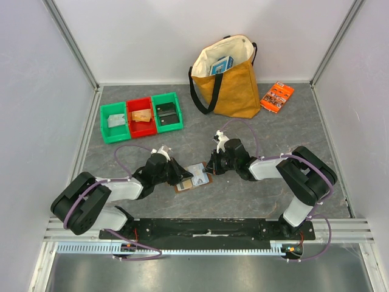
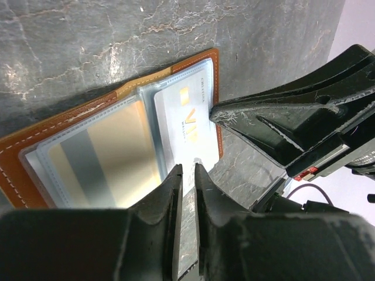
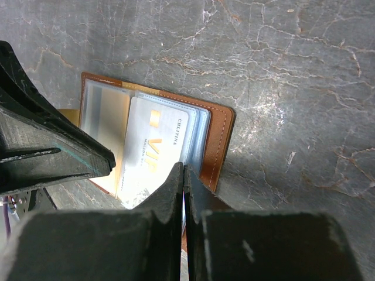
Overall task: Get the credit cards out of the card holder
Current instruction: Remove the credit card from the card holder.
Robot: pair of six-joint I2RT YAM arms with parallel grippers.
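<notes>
The brown card holder (image 1: pixel 196 181) lies open on the dark table between my two grippers. In the left wrist view its brown cover (image 2: pixel 35 175) holds a gold credit card (image 2: pixel 111 152) in the left clear pocket and a white credit card (image 2: pixel 181 117) marked VIP on the right. In the right wrist view the white card (image 3: pixel 152 146) sticks out past the holder's (image 3: pixel 220 140) near edge. My left gripper (image 2: pixel 187 170) stands at that card's end, jaws a narrow gap apart with table showing between. My right gripper (image 3: pixel 184 168) is shut on the holder's pocket edge.
Two green bins (image 1: pixel 113 121) (image 1: pixel 166 111) and a red bin (image 1: pixel 141 117) stand at the back left. A yellow tote bag (image 1: pixel 228 79) and an orange printed packet (image 1: pixel 277 96) sit at the back right. White walls close in the table on three sides.
</notes>
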